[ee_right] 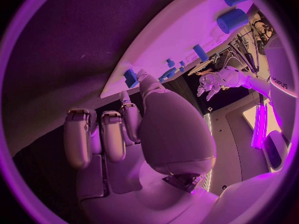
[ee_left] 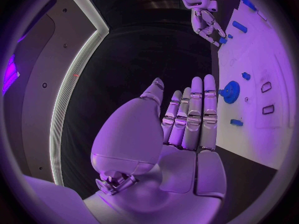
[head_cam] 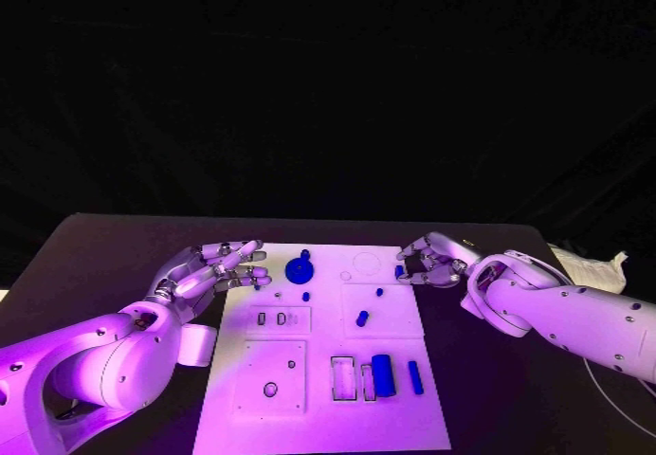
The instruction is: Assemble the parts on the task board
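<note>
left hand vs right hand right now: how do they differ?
The left hand hovers at the task board's left edge near the round blue part, fingers extended side by side, holding nothing. The right hand sits at the board's right far edge, fingers curled in at a small blue part; whether it grips that part is unclear. Both are white hands on white arms.

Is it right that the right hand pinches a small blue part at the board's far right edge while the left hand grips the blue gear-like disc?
Not quite. The right hand may be pinching a small blue part at the task board's far right edge, but the left hand holds nothing: in the head view its fingers are spread beside the blue disc, apart from it. The left wrist view shows the same.
</note>
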Robot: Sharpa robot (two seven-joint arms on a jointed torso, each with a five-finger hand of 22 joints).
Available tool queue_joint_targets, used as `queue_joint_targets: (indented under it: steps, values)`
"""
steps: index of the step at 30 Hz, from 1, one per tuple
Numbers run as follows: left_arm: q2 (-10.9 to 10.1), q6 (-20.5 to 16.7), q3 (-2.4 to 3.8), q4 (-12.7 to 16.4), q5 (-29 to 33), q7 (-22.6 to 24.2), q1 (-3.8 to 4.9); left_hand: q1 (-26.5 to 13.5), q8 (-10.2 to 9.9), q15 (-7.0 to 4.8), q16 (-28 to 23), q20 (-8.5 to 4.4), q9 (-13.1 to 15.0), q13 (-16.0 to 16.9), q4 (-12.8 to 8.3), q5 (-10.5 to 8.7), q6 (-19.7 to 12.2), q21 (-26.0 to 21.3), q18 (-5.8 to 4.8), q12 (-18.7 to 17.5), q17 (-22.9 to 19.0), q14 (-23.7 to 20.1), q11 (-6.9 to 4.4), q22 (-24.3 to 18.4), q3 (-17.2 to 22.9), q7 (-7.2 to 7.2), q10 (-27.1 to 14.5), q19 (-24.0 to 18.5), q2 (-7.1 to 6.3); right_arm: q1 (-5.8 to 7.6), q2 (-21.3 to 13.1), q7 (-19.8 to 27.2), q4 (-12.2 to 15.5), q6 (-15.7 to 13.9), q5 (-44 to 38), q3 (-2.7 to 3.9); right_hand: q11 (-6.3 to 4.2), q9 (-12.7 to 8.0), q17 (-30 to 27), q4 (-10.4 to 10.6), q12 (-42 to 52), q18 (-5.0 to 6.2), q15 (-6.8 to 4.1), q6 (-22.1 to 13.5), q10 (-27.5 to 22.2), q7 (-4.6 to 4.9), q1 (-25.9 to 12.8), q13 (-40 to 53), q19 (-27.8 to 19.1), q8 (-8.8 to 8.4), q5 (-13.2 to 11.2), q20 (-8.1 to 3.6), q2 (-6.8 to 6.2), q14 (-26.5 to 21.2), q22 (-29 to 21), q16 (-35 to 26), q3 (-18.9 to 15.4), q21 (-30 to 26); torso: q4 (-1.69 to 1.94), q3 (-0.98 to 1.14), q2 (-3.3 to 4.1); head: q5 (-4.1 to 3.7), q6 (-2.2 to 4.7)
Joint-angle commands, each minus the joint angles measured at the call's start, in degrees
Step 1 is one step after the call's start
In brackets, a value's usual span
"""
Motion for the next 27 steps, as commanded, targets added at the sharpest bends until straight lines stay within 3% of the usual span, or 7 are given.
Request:
queue_joint_targets:
  steps: [1,9,16,20,27]
  values:
    - [0.1,1.19,0.04,0.06,0.04,0.25,0.03,0.69,-0.3,0.47,-0.25,0.28,-0.06,-0.06,-0.36,-0.18,-0.25,0.3,0.54,-0.32,0.06,0.07,0.03,-0.03,-0.12,0.26,-0.39,-0.06,0.03,-0.09,0.24,0.65,-0.31,0.98,-0.19,0.04,0.08,0.02,10.3,-0.3,-0.03,-0.72,0.04,0.36,-0.17,0.11,0.64,4.63,0.16,0.11,0.14,0.03,0.32,4.92,1.86,0.19,0.11,0.04,0.11,0.01,-0.05,-0.07,-0.12]
    - [0.08,1.17,0.04,0.04,0.04,0.21,0.03,0.69,-0.3,0.47,-0.25,0.28,-0.06,-0.06,-0.36,-0.18,-0.25,0.3,0.54,-0.32,0.06,0.07,0.03,-0.03,-0.12,0.26,-0.39,-0.06,0.03,-0.21,0.89,0.78,-1.08,1.62,-0.39,0.07,-0.14,0.34,10.53,-0.76,0.4,-0.76,-0.1,2.16,0.12,-0.13,0.8,4.92,0.29,0.68,-0.2,-0.05,1.28,4.98,2.12,0.31,0.6,0.16,-0.03,-0.01,-0.03,0.15,-0.36]
    - [0.09,1.18,0.04,0.04,0.04,0.19,0.03,0.69,-0.3,0.47,-0.25,0.28,-0.06,-0.06,-0.36,-0.18,-0.25,0.3,0.54,-0.32,0.06,0.07,0.03,-0.03,-0.12,0.26,-0.39,-0.06,0.03,-0.42,1.39,0.81,-1.49,2.17,-0.41,0.08,-0.47,0.56,10.7,-1.26,0.67,-0.79,-0.37,3.76,0.3,-0.53,1.18,5.12,0.36,1.05,-0.65,-0.25,2.27,5.01,2.27,0.39,1.37,0.23,0.05,-0.01,-0.05,0.18,-0.67]
    - [0.08,1.16,0.04,0.02,0.04,0.17,0.03,0.8,-0.25,0.45,-0.33,0.28,-0.04,-0.04,-0.55,-0.18,-0.2,0.33,0.55,-0.26,0.16,0.08,-0.01,-0.02,-0.02,0.21,-0.33,-0.09,0.09,-0.48,1.54,0.8,-1.71,2.29,-0.41,0.09,-0.91,0.78,10.8,-1.83,0.73,-0.81,-0.75,5.38,0.38,-1.07,1.69,5.2,0.42,1.42,-3.0,-0.57,3.52,5.04,2.39,0.44,2.59,0.28,0.04,-0.02,-0.1,0.22,-0.79]
    - [0.07,1.18,0.04,0.03,0.04,0.15,0.03,0.8,-0.25,0.45,-0.33,0.28,-0.04,-0.04,-0.55,-0.18,-0.2,0.33,0.55,-0.26,0.16,0.08,-0.01,-0.02,-0.02,0.21,-0.33,-0.09,0.09,-0.52,1.73,0.77,-2.02,2.39,-0.42,0.12,-1.92,1.43,11.08,-3.09,1.26,-0.83,-1.54,8.71,0.71,-2.33,2.8,5.59,0.5,2.77,-2.77,-1.18,5.3,5.1,2.57,0.57,4.69,0.36,-0.02,0.0,-0.09,0.2,-0.98]
